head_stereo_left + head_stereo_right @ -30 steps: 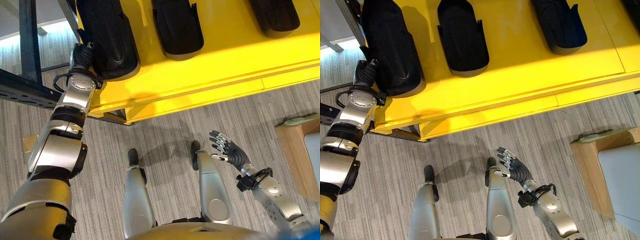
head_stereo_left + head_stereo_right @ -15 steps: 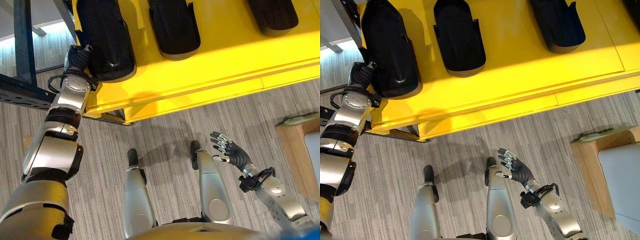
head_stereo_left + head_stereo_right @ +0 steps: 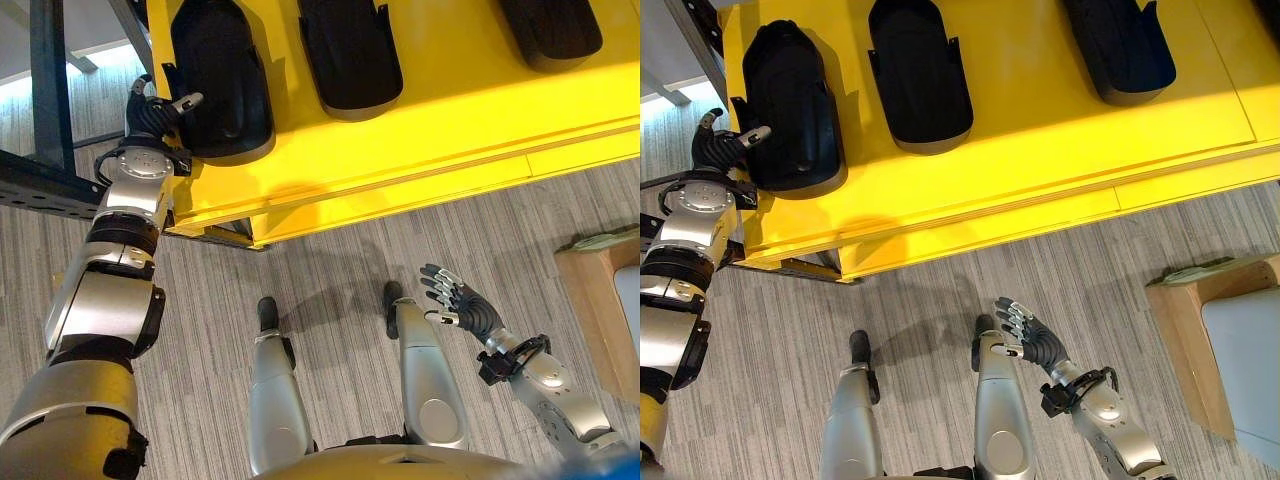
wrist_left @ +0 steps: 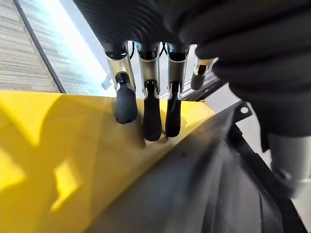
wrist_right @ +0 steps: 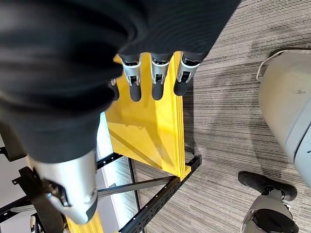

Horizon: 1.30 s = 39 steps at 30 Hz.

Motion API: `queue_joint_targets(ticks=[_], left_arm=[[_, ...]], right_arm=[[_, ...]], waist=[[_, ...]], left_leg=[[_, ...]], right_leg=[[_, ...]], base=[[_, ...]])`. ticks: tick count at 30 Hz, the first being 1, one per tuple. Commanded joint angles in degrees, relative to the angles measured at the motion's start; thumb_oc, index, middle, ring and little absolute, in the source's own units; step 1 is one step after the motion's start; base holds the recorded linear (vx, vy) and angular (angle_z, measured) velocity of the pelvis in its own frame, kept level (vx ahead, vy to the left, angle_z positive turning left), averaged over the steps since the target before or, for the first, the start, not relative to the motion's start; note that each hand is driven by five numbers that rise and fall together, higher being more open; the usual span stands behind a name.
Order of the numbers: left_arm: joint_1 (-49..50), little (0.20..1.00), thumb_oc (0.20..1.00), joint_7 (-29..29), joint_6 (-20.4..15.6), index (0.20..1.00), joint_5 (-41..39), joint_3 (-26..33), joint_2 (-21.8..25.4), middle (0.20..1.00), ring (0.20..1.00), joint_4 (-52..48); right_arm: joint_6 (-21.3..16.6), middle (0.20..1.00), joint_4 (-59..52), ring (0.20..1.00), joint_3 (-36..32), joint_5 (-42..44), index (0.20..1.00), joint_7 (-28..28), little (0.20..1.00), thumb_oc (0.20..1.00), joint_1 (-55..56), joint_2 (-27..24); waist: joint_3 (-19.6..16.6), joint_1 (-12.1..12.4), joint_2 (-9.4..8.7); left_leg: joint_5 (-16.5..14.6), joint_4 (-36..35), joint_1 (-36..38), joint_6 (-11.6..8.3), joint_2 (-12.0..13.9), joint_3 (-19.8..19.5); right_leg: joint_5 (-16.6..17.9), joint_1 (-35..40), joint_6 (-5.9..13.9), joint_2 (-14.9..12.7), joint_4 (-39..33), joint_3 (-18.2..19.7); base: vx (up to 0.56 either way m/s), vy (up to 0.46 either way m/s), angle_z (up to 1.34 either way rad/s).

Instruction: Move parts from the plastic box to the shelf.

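Left hand (image 3: pixel 150 112) open beside leftmost black part (image 3: pixel 785 105), perhaps touching, right hand (image 3: pixel 1032 338) open, idle.

At least 4 black molded parts on yellow shelf (image 3: pixel 1040 150), lying flat in a row, well apart. Leftmost part (image 3: pixel 788 105) near shelf's left edge, long w/ rounded ends; second part (image 3: pixel 918 70) hollow side up; third part (image 3: pixel 1120 45) cut off by frame top.

Looked like a workshop or warehouse w/ a big yellow shelf (image 3: pixel 1040 130) on a dark metal rack frame (image 3: pixel 50 90), black molded parts (image 3: pixel 920 70) laid in a row on it, grey striped floor (image 3: pixel 940 290).
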Motion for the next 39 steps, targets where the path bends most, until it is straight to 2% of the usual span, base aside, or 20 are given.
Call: queue_joint_targets(ticks=[1, 11, 24, 28, 30, 31, 32, 36, 39], left_arm=[[5.0, 1.0, 1.0, 0.8, -2.8, 1.0, 1.8, 5.0, 19.5, 1.0, 1.0, 3.7], [4.8, 1.0, 1.0, 3.8, -6.4, 1.0, 1.6, 5.2, 23.1, 1.0, 1.0, -3.6], [3.4, 1.0, 1.0, 6.9, -8.4, 1.0, 1.4, 5.8, 29.1, 1.0, 1.0, -10.3], [4.0, 1.0, 1.0, 9.6, -10.0, 1.0, 0.7, 7.9, 30.3, 1.0, 1.0, -15.4], [6.5, 1.0, 1.0, 11.0, -10.7, 1.0, 1.7, 10.4, 30.8, 1.0, 1.0, -19.8], [11.3, 1.0, 1.0, 12.1, -11.2, 1.0, 3.5, 14.6, 30.7, 1.0, 1.0, -25.3], [12.0, 1.0, 1.0, 12.1, -11.1, 1.0, 3.6, 15.3, 30.6, 1.0, 1.0, -25.6], [19.8, 1.0, 1.0, 12.4, -12.4, 1.0, 5.2, 21.4, 28.7, 1.0, 1.0, -33.1], [24.3, 1.0, 1.0, 11.5, -13.1, 1.0, 7.0, 23.8, 26.8, 1.0, 1.0, -38.2]], right_arm=[[-1.4, 1.0, -0.4, 1.0, -2.0, 2.3, 1.0, 1.2, 1.0, 1.0, 3.2, 1.9], [-2.9, 1.0, -0.7, 1.0, -3.3, 2.7, 1.0, 1.7, 1.0, 1.0, 3.7, 1.6], [-3.0, 1.0, 0.4, 1.0, -3.9, 2.2, 1.0, 1.8, 1.0, 1.0, 4.1, 1.7], [-3.1, 1.0, 0.1, 1.0, -4.3, 2.1, 1.0, 1.9, 1.0, 1.0, 4.1, 1.7], [-3.3, 1.0, 0.2, 1.0, -4.7, 2.0, 1.0, 1.7, 1.0, 1.0, 4.1, 1.9], [-3.5, 1.0, 0.2, 1.0, -5.3, 1.6, 1.0, 1.5, 1.0, 1.0, 4.1, 2.1], [-3.5, 1.0, 0.2, 1.0, -5.2, 1.5, 1.0, 1.5, 1.0, 1.0, 4.1, 1.9], [-3.7, 1.0, -0.1, 1.0, -5.9, 1.3, 1.0, 1.5, 1.0, 1.0, 4.2, 2.1], [-3.9, 1.0, -0.1, 1.0, -6.2, 1.0, 1.0, 1.4, 1.0, 1.0, 4.2, 1.8]], waist=[[-3.7, 3.0, -2.63], [-4.2, 3.0, -2.25], [-5.2, 3.5, -1.55], [-5.4, 3.8, -1.42], [-5.5, 4.1, -1.45], [-5.5, 4.5, -1.48], [-5.5, 4.4, -1.4], [-5.5, 4.7, -1.47], [-5.4, 4.6, -1.52]], left_leg=[[-3.2, 6.5, -4.4, 0.98, 0.4, 3.5], [-3.3, 6.7, -4.6, 1.01, 0.3, 3.6], [-3.6, 6.9, -4.7, 1.08, 0.2, 3.5], [-3.6, 6.7, -4.8, 1.06, 0.1, 3.4], [-3.7, 6.8, -4.8, 1.06, 0.1, 3.3], [-3.8, 6.8, -4.8, 1.08, 0.1, 3.2], [-3.8, 6.8, -4.8, 1.09, 0.1, 3.2], [-3.8, 6.7, -4.8, 1.11, 0.0, 3.2], [-3.7, 6.5, -4.8, 1.14, 0.1, 3.1]], right_leg=[[5.8, 5.2, 4.49, -4.0, -8.1, 1.6], [5.6, 5.2, 4.6, -4.2, -7.9, 1.4], [5.4, 5.2, 4.74, -4.4, -7.8, 1.4], [5.2, 5.3, 4.72, -4.4, -7.7, 1.2], [5.1, 5.4, 4.66, -4.4, -7.7, 1.1], [5.1, 5.4, 4.58, -4.3, -7.7, 1.1], [5.1, 5.4, 4.58, -4.3, -7.7, 1.1], [5.1, 5.4, 4.47, -4.3, -7.7, 1.1], [5.1, 5.4, 4.41, -4.3, -7.7, 1.1]], base=[[0.0, 0.0, 0.0], [0.0, 0.0, 0.0], [0.0, 0.001, 0.01], [0.01, -0.003, 0.03], [0.01, -0.005, 0.04], [0.0, 0.0, 0.0], [0.0, 0.0, 0.0], [0.0, 0.0, 0.0], [0.0, 0.0, 0.0]])
